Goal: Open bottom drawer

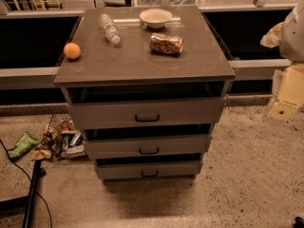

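The grey-brown cabinet [142, 61] stands in the middle of the view with three drawers. The bottom drawer [118, 170] is the lowest and narrowest, with a small dark handle [149, 174] at its centre. A thin dark gap shows above its front, as above the other two drawers. My gripper [286, 96] shows as white and cream parts at the right edge, level with the top drawer. It is well to the right of the cabinet, higher than the bottom drawer, and touches nothing.
On the cabinet top lie an orange [72, 51], a plastic bottle [109, 29], a bowl [156, 17] and a crushed can [166, 43]. Litter [59, 139] and a green packet [23, 145] lie on the floor left. A black pole and cable [32, 194] are at the lower left.
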Controlling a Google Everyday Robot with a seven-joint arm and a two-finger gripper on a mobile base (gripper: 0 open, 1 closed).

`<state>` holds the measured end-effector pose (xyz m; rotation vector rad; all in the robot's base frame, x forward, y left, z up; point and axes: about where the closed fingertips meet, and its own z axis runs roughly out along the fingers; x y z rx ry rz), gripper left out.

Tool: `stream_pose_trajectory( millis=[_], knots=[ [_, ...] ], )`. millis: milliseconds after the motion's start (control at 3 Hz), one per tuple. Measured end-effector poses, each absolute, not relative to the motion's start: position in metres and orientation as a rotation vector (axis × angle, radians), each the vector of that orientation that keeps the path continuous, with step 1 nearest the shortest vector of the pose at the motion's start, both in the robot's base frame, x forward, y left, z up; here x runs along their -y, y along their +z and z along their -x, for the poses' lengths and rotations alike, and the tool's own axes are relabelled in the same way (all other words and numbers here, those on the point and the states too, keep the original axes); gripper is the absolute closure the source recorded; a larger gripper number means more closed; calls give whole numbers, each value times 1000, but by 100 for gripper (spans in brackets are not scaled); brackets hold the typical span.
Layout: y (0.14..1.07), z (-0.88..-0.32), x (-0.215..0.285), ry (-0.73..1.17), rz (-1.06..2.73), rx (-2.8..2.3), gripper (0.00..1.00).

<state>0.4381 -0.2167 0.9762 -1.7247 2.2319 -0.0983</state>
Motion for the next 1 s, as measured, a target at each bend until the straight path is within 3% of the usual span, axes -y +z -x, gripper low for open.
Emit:
stream_pose_trajectory(
  millis=[1000],
  knots=[
    [918, -444, 178, 66, 1720, -2170, 0]
  ],
)
